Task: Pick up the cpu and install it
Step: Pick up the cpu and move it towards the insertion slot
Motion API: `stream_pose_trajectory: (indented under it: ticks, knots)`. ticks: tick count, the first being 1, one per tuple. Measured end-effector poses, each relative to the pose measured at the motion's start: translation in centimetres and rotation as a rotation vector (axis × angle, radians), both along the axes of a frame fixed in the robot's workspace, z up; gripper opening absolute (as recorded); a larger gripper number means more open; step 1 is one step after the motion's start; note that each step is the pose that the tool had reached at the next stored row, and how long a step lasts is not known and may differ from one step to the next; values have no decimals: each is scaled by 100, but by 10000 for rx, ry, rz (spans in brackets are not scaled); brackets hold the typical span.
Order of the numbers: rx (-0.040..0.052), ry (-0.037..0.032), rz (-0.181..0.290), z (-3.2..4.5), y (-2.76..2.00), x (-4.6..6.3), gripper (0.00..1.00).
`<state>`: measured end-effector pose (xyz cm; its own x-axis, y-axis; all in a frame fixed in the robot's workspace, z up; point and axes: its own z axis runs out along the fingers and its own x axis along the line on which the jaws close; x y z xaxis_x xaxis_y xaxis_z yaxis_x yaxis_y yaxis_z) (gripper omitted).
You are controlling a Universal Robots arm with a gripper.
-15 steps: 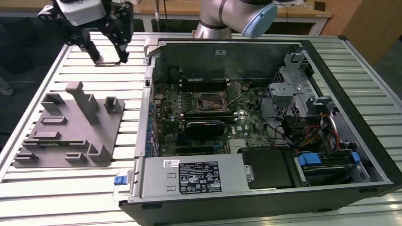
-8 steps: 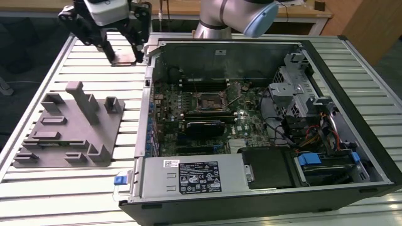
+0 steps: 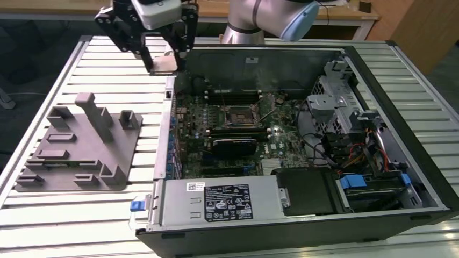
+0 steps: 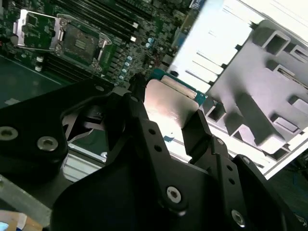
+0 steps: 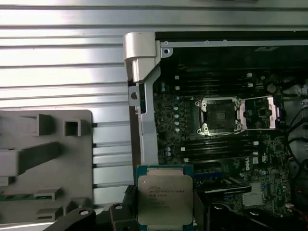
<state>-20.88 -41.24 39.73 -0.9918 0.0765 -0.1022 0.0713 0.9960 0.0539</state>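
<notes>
Gripper: the gripper [image 3: 164, 58] is seen high over the slatted table [image 3: 107, 70], just beside the far corner of the open computer case [image 3: 423, 161], on the exterior view's left.
Jaws: pinched on the cpu [image 5: 165, 199]; two opposite edges of the chip are clamped between the black fingers [image 4: 137, 113].
Position of cpu: carried in the air, clear of every surface. It is located between the grey tray [image 3: 72, 145] and the case wall. It is touched by the fingers alone.
Orientation of cpu: the silver top plate is turned toward the camera in the first wrist view, and a green border is visible around it. In the second wrist view the plate is shown bright and tilted.
Socket: the socket [image 5: 219, 115] is found on the motherboard [image 3: 215, 123] inside the case, well apart from the cpu. Its retention frame [image 5: 260, 113] is swung open to one side, and the black seat is exposed and unoccupied.
Tray: laid flat on the table at the exterior view's left, with upright posts; no chip is seen on it.
Power supply: the power supply [image 3: 222, 201] is mounted at the near end of the case.
Installation: not yet carried out.
</notes>
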Motion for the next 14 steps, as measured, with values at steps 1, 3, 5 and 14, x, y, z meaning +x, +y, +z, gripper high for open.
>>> stream_pose_trajectory:
  ticks: [1, 3, 5, 14]
  knots:
    - [0, 3, -1, 0, 0, 45, 55]
    - [-1, 9, -2, 1, 0, 135, 55]
    - [1, 14, -1, 0, 1, 229, 55]
    - [2, 44, -3, -1, 5, 631, 55]
